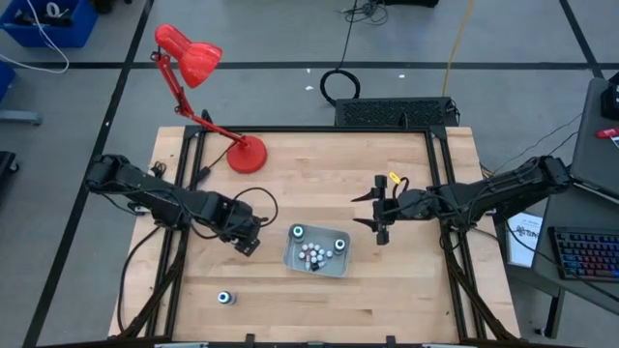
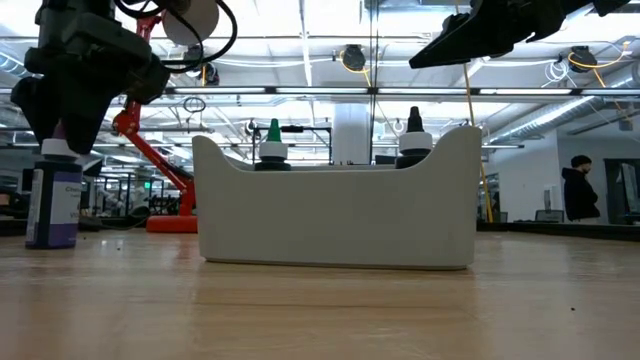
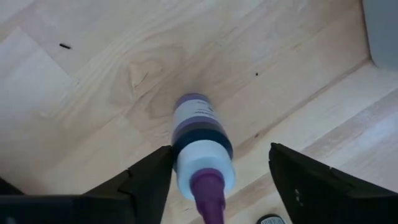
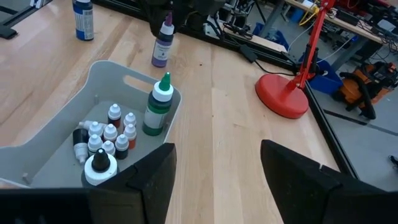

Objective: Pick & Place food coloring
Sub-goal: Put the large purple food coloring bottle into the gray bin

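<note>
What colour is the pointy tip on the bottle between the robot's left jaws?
Purple. The bottle has a purple tip above a white collar, clearest in the left wrist view.

Colours only:

- Counter (image 1: 387, 280): pale wood, visible grain, a few dark specks.
- Tray (image 4: 59, 140): pale blue-grey in the right wrist view, near white in the low view.
- Purple bottle (image 3: 200, 146): purple body and nozzle, white collar, dark band on the label.
- Green bottle (image 4: 156, 106): green body and tip, white collar.
- Black-tipped bottle (image 4: 99, 167): white cap, black tip.
- Small vials (image 4: 112, 134): white tops; bodies red, orange, dark.
- Blue bottle (image 4: 83, 18): blue body, white label band.
- Lamp (image 1: 198, 72): bright red throughout.
- Left gripper (image 3: 221, 180) and right gripper (image 4: 214, 180): black.
</note>
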Controlling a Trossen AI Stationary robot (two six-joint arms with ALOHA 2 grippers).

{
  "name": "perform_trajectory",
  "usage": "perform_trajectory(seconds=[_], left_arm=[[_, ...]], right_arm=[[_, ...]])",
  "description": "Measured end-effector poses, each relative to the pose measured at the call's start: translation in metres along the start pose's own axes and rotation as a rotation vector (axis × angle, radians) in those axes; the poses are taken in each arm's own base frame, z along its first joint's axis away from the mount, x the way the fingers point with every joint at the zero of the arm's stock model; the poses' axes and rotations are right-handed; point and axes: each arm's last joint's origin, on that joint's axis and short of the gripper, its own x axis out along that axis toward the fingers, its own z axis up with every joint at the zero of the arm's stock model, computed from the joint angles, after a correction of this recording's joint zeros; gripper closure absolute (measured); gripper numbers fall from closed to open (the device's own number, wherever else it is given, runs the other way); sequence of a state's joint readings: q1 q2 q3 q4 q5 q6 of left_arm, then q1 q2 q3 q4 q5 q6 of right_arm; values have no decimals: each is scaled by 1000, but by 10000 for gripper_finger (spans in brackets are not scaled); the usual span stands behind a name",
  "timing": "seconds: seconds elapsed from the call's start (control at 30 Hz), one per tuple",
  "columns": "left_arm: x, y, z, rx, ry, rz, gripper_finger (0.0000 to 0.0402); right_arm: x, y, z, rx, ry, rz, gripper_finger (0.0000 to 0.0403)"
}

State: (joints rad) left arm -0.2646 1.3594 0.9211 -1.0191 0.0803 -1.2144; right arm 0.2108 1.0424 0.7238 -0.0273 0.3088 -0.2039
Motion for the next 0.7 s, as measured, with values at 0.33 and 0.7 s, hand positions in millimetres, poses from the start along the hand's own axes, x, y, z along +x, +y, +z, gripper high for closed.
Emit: perform_trajectory(seconds=[0.33,0.7], left_arm=[[0,1,0,-22,6,5,190],[8,6,-2,-38,27,20,237]], right_arm=[[0,0,-1,3,5,1,182],[0,0,-1,5,8,2,182]])
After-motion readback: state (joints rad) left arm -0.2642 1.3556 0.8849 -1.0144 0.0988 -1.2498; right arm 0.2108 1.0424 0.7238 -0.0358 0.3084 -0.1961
